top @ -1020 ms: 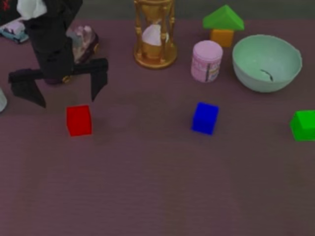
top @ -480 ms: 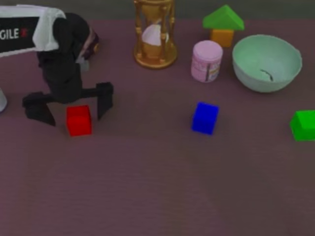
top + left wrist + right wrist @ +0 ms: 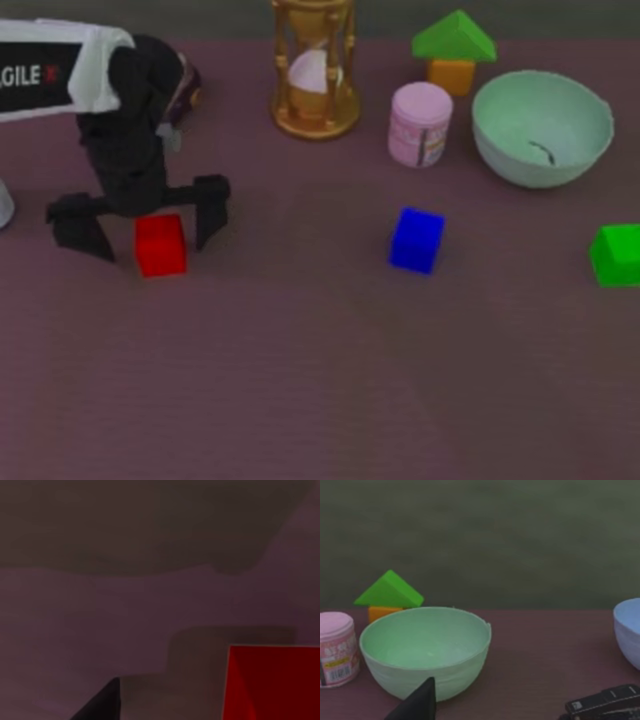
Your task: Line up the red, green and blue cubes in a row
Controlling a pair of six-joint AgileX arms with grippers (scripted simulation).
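Note:
The red cube (image 3: 160,245) rests on the table at the left. My left gripper (image 3: 146,222) is open and low over it, one finger (image 3: 212,206) to the cube's right and the other (image 3: 80,226) to its left, neither touching. Up close in the left wrist view, the red cube (image 3: 272,682) sits beside one dark fingertip (image 3: 102,705). The blue cube (image 3: 417,240) lies near the middle and the green cube (image 3: 617,254) at the right edge. My right arm is out of the top view; one of its fingertips (image 3: 420,702) shows in its wrist view.
Along the back stand a gold hourglass (image 3: 315,70), a pink can (image 3: 420,124), a pale green bowl (image 3: 590,115), and a green wedge (image 3: 454,37) on an orange block (image 3: 452,75). A blue-white bowl (image 3: 627,630) and a black object (image 3: 605,705) show in the right wrist view.
The left gripper came forward and down from behind the red cube until its open fingers stood either side of it. In the last half second it barely moved. The cubes stayed put.

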